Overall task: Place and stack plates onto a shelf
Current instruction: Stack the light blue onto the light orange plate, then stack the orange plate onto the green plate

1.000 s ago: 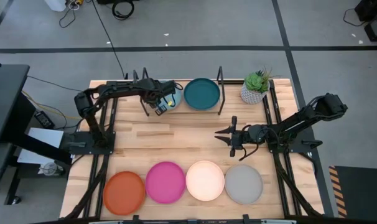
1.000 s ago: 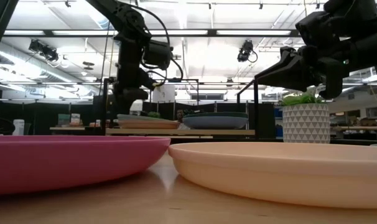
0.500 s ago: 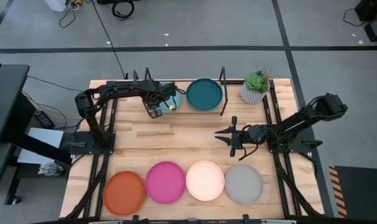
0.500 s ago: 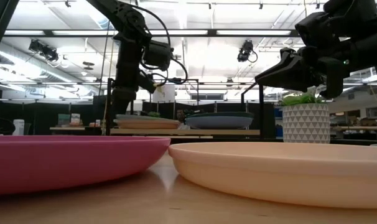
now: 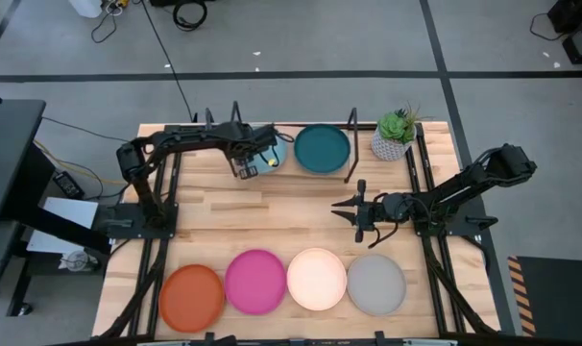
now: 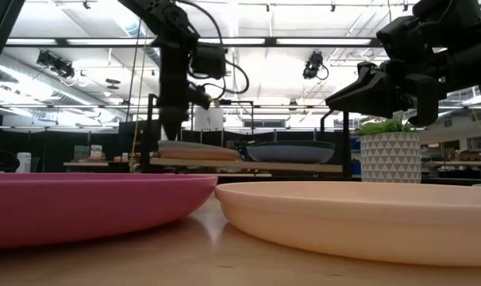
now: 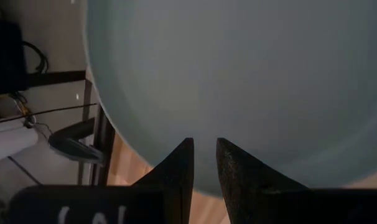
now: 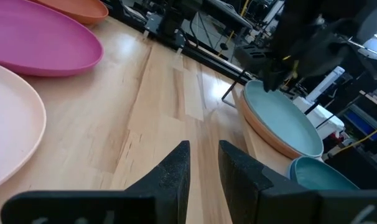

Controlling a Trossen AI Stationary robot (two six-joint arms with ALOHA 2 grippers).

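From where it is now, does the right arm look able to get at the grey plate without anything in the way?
Probably yes. The right gripper hovers over bare wood just behind the grey plate, and nothing lies between them. The cream plate sits close beside it, so a grasp at the near rim looks easiest.

My table (image 5: 272, 207) is pale, smooth planked wood; my plates (image 5: 255, 281) look like matt plastic; shelf uprights (image 5: 351, 144) are black wire.
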